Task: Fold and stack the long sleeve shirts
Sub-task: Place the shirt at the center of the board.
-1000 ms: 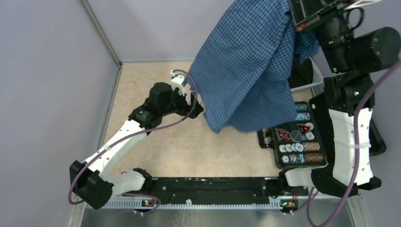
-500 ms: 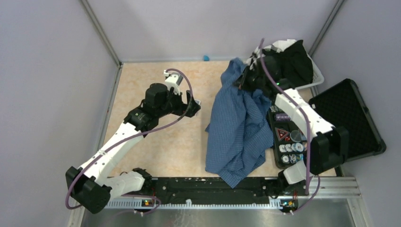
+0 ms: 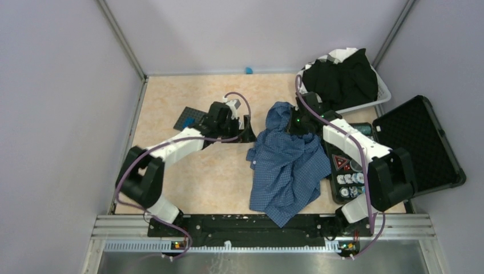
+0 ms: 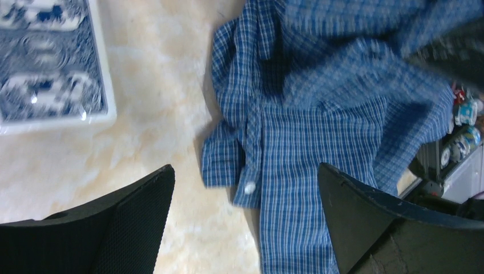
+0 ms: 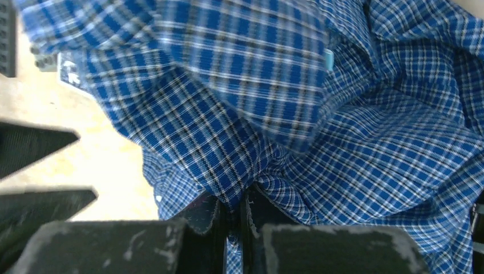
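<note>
Table [image 3: 171, 171]: pale marbled top, seen from above.
Hard case [image 3: 419, 142]: black, lying open at 3 o'clock. The lid is lined with foam; the lower half holds small round items and two red triangle labels.
Blue checked shirt [image 3: 288, 171]: crumpled heap at the centre, spreading toward 6 o'clock, its right edge touching the case.
Basket [image 3: 381, 91]: white, at 1 o'clock. It holds the black shirts [image 3: 342, 77], piled above its rim.
Right gripper [image 5: 231, 214]: closed, pinching a fold at the 12 o'clock end of the blue heap.
Left gripper [image 4: 244, 177]: jaws wide apart, holding nothing, just beside the shirt at its 9 o'clock side.
Card [image 3: 188, 119]: blue patterned, flat at 10 o'clock.
</note>
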